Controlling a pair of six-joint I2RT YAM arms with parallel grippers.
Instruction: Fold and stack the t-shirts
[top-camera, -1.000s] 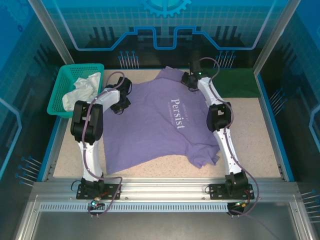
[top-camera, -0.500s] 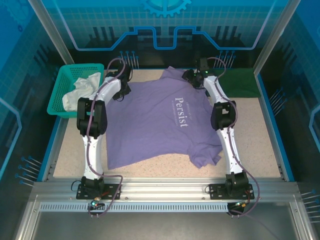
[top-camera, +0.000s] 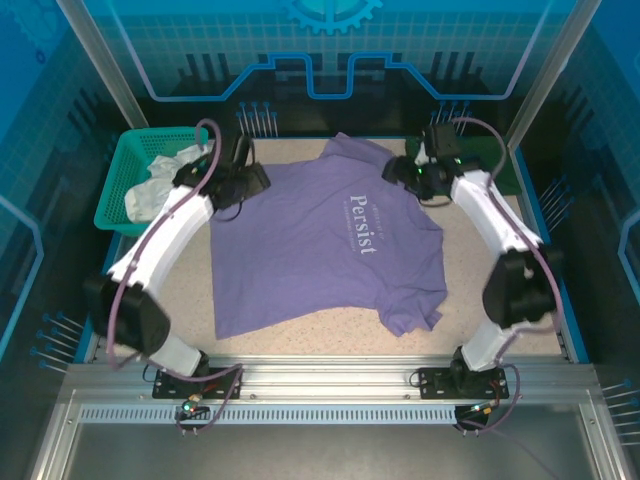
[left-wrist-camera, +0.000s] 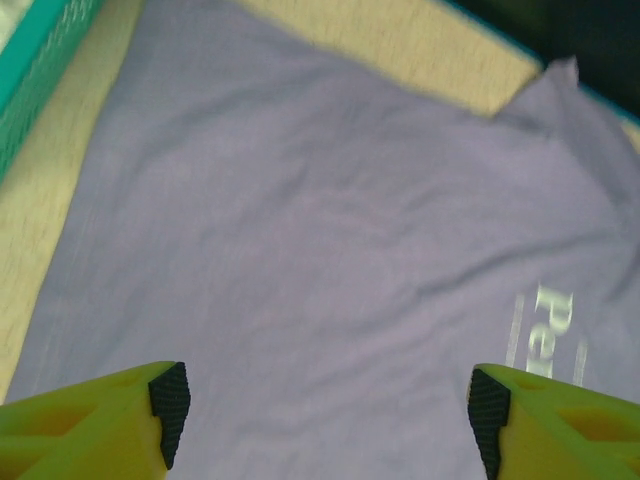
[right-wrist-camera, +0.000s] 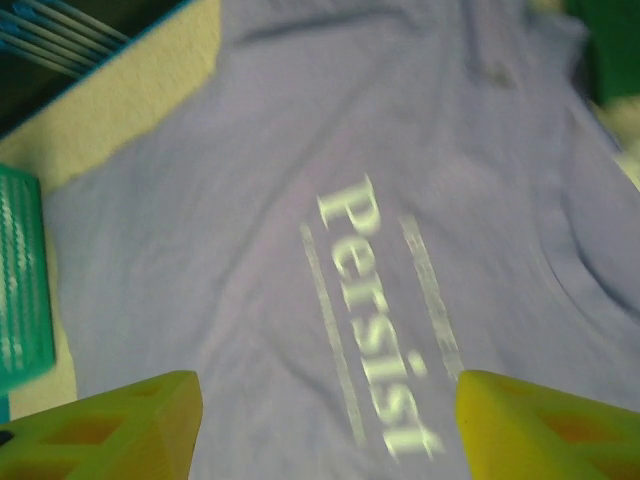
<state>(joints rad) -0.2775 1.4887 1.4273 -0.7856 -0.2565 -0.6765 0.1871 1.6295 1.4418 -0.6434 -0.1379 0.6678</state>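
On the speckled table (top-camera: 500, 270), the lavender t-shirt (top-camera: 320, 250) lies spread flat mid-surface, and my left claw (left-wrist-camera: 330, 415) and right claw (right-wrist-camera: 325, 420) have just opened wide, empty, above its far-edge corners, so I judge folding comes next.

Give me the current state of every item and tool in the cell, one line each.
purple t-shirt: spread flat on the table, print side up, unfolded.
green t-shirt: lying at the far right corner, partly hidden; fold state unclear.
basket: upright at the far left, holding cloth.
white cloth: crumpled inside the basket.
left tool: open, holding nothing, over the purple t-shirt.
right tool: open, holding nothing, over the purple t-shirt's far right edge.
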